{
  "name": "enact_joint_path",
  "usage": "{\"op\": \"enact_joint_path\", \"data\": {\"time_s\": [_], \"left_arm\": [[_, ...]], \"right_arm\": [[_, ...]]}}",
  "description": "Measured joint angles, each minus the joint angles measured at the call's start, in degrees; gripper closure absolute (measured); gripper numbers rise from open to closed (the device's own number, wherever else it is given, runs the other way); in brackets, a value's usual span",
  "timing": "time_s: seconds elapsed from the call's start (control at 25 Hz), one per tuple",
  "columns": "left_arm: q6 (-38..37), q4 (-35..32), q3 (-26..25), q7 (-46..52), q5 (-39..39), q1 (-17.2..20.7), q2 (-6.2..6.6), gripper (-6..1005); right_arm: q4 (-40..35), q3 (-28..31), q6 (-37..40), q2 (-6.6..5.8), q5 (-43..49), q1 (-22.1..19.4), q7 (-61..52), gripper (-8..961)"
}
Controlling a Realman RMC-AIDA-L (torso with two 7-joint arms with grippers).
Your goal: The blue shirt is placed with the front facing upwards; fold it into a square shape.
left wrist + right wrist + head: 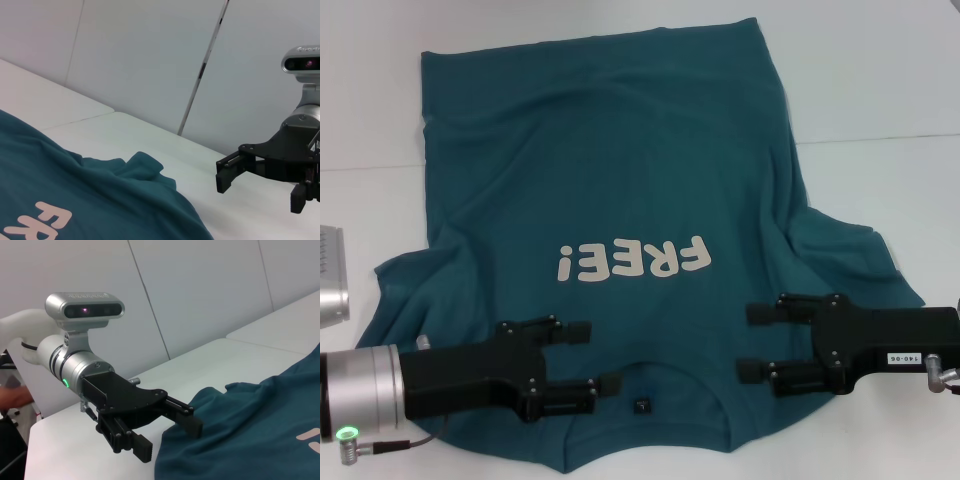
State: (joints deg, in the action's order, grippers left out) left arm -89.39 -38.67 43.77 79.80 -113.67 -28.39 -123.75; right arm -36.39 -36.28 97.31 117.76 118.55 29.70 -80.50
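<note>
At the near edge of the white table (880, 70), we hold our left gripper (593, 358) and right gripper (750, 341), both spread wide, over the shoulders of the blue shirt (610, 170) lying flat, flanking its collar, seemingly to pinch them.

White table (880, 80); silver device (332, 275) at edge.

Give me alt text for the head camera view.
A blue shirt lies face up on a white table, collar toward the robot. The left claw and right claw are open over the shoulders, either side of the collar.
</note>
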Motion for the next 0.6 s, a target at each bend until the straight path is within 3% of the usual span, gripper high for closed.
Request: {"op": "enact_joint_path", "data": {"time_s": [0.6], "left_arm": [[0.00, 0.00, 0.00, 0.02, 0.19, 0.00, 0.00, 177]], "right_arm": [[0.00, -0.02, -0.02, 0.00, 0.00, -0.11, 0.00, 40]]}}
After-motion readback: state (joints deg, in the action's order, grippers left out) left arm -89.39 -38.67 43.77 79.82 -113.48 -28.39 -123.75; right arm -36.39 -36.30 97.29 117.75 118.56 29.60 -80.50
